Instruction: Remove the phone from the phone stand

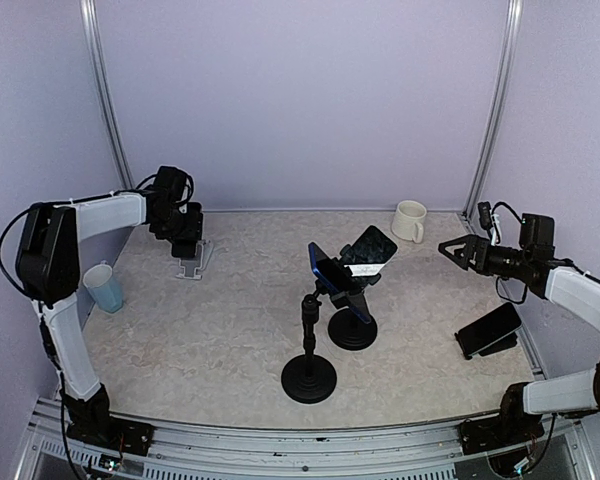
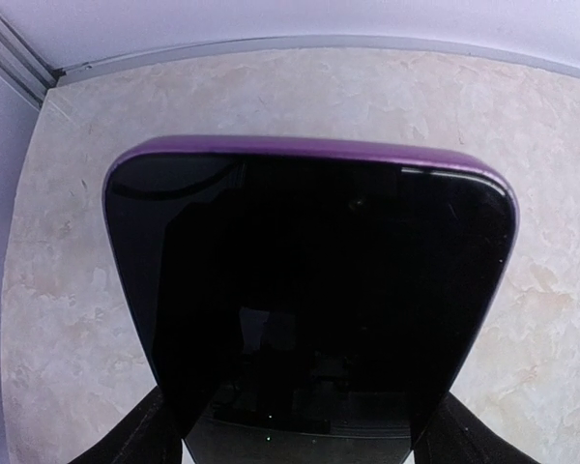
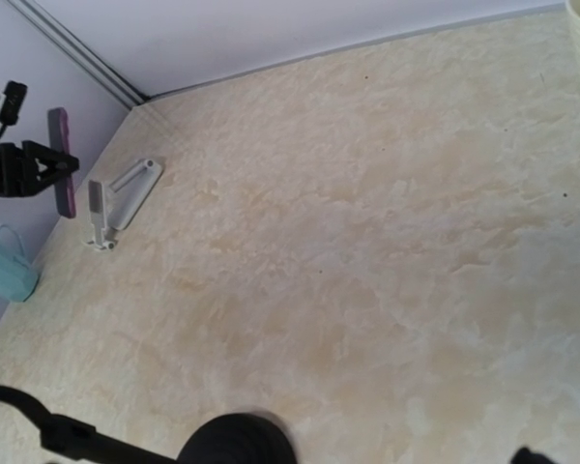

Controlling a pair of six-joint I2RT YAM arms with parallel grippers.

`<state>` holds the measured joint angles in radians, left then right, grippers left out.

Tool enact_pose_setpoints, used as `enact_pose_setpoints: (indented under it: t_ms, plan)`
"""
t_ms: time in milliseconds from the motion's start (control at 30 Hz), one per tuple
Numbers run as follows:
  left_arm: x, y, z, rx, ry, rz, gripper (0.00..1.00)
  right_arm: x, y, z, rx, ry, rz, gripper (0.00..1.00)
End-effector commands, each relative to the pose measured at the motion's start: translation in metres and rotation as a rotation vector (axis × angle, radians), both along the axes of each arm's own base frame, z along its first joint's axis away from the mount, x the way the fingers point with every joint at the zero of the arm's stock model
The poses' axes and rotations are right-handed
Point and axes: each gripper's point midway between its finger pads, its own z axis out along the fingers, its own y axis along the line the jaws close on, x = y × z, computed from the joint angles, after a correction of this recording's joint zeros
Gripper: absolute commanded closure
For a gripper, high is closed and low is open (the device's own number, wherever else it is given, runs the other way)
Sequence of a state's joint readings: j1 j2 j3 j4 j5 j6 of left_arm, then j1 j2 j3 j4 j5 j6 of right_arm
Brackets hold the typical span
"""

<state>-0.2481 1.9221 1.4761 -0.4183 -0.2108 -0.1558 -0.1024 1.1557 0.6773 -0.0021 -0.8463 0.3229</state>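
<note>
My left gripper (image 1: 187,243) is shut on a purple-cased phone (image 2: 309,290) with a dark screen, which fills the left wrist view. The phone is held upright just above and clear of a small white folding phone stand (image 1: 193,263) at the far left of the table. The right wrist view shows the phone (image 3: 60,160) edge-on in the black fingers, with the empty stand (image 3: 121,198) beside it. My right gripper (image 1: 452,250) hovers at the right side with its jaws spread and nothing in them.
Two black round-base stands at centre hold a blue phone (image 1: 329,268) and a black phone (image 1: 371,249). Another phone (image 1: 489,328) leans on a stand at the right. A cream mug (image 1: 410,220) is at the back, and a teal cup (image 1: 105,287) is at the left edge.
</note>
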Motion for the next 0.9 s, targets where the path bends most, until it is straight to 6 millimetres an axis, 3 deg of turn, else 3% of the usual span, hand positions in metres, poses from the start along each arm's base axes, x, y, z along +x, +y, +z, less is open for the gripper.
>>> enact_pose_setpoints:
  t_ms: [0, 300, 600, 867]
  plan:
    - [-0.005, 0.005, 0.041, -0.002, -0.051, 0.004, 0.37, 0.002, -0.002, 0.01, 0.005, -0.037, 0.004, 0.0]
    - [-0.063, 0.013, 0.033, -0.052, 0.03, 0.025, 0.4, 0.004, 0.001, 0.008, 0.032, -0.036, 0.021, 0.0]
    - [-0.124, 0.017, -0.003, -0.107, 0.128, 0.075, 0.43, 0.005, 0.003, 0.005, 0.049, -0.025, 0.028, 0.0]
    - [-0.16, 0.008, -0.045, -0.108, 0.211, 0.101, 0.43, 0.004, 0.005, 0.005, 0.051, -0.025, 0.028, 0.0]
